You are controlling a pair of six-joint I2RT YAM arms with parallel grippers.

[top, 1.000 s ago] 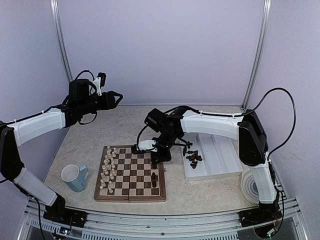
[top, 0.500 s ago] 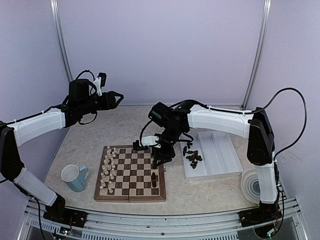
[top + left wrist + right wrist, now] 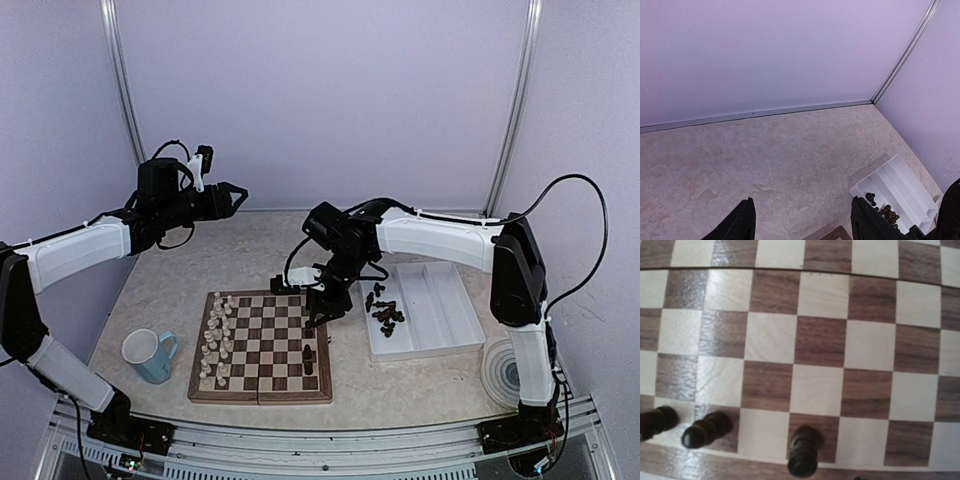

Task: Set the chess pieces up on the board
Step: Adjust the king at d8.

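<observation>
The board (image 3: 262,345) lies near the table's front, with cream figures on its left columns. Dark chess pieces (image 3: 308,360) stand along its right edge; more lie heaped (image 3: 385,315) in the white tray (image 3: 440,310). My right gripper (image 3: 320,312) hovers over the board's far right corner, open and holding nothing. The right wrist view looks straight down on the board (image 3: 820,340): three dark pieces stand free in the bottom row, the nearest (image 3: 802,457) on a dark square; no fingers show there. My left gripper (image 3: 232,198) (image 3: 802,222) hangs open and high at the back left.
A light blue mug (image 3: 150,355) stands left of the board. A white round coil (image 3: 500,372) lies at the front right, beside the tray (image 3: 900,182). Purple walls close in the back and both sides.
My right gripper has opened and lifted off the board's right edge, leaving a dark piece standing there. The left arm has not moved.
</observation>
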